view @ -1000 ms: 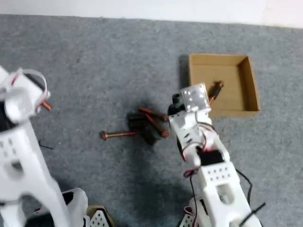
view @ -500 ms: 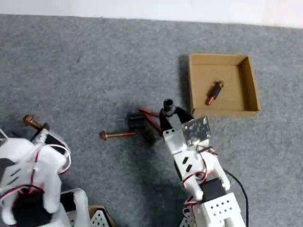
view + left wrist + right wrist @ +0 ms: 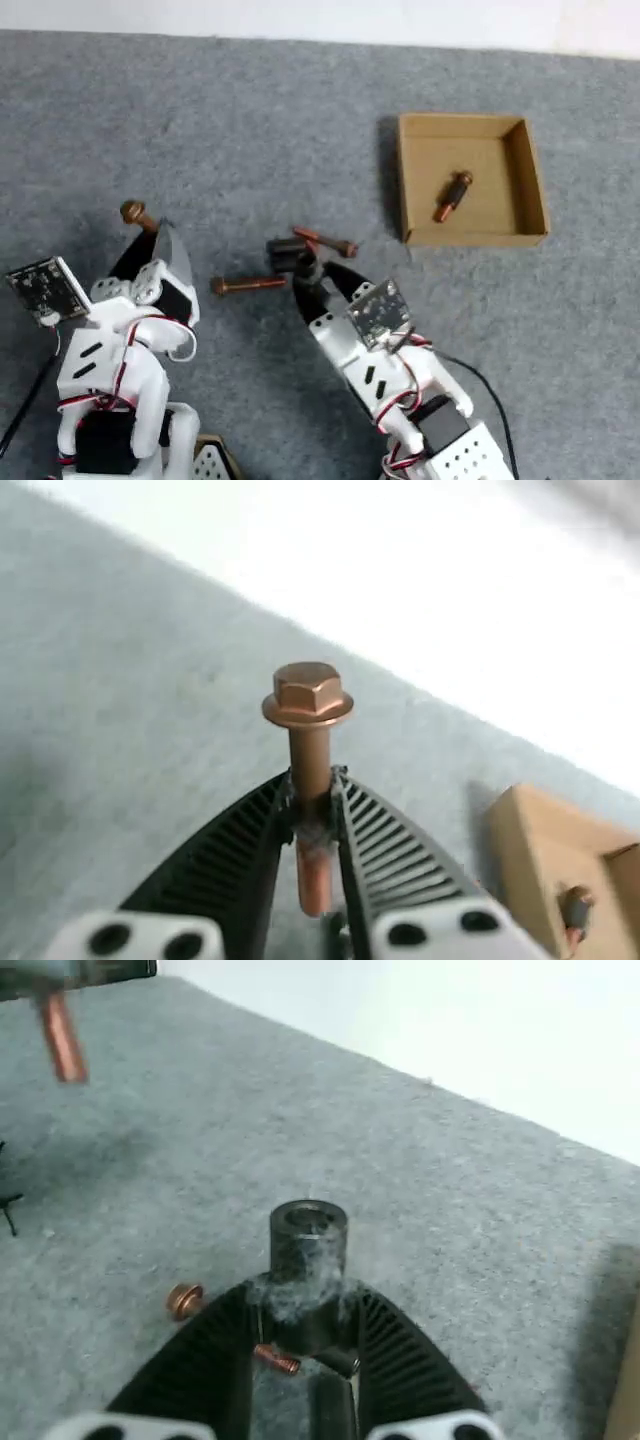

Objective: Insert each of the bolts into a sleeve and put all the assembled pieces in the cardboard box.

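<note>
the grey, carpet-covered counter (image 3: 200, 120) carries an open cardboard box (image 3: 408, 180) toward its far right, a copper bolt (image 3: 248, 285) lying flat near the middle, and a second bolt (image 3: 325, 241) lying nearer the box.

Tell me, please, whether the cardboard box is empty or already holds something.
Not empty: one assembled piece, a bolt in a dark sleeve, lies inside the cardboard box.

The high camera looks down over the table (image 3: 200, 120) from well above. Both wrist cameras sit low and close, facing roughly 12 o'clock across it. High and left wrist views share the cardboard box (image 3: 490, 160), at 2 o'clock.
</note>
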Robot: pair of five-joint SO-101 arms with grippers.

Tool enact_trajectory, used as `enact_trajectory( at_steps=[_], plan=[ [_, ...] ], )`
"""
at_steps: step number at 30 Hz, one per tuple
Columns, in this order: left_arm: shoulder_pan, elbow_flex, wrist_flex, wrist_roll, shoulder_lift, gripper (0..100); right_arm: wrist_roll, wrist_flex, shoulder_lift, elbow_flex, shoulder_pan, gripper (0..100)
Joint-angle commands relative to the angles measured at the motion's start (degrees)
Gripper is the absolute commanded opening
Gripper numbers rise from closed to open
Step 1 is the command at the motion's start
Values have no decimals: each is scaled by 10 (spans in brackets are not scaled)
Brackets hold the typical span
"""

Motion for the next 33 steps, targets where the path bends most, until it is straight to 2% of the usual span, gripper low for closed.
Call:
enact_trajectory(
  at_steps=[1,6,10,14,23,33],
  plan=[
    [59,-4,-98,24,-9,4,6,4,-10,-7,-10,5],
    [140,-2,-139,65,-9,4,7,5,-10,-7,-11,5],
    [213,8,-141,64,-9,4,55,6,-10,-7,-12,5],
    [261,35,-141,62,-9,4,56,6,-10,-7,-11,5],
    [270,67,-147,62,-9,4,58,6,-10,-7,-11,5],
    [287,116,-237,62,-9,4,59,6,-10,-7,-11,5]
  ],
)
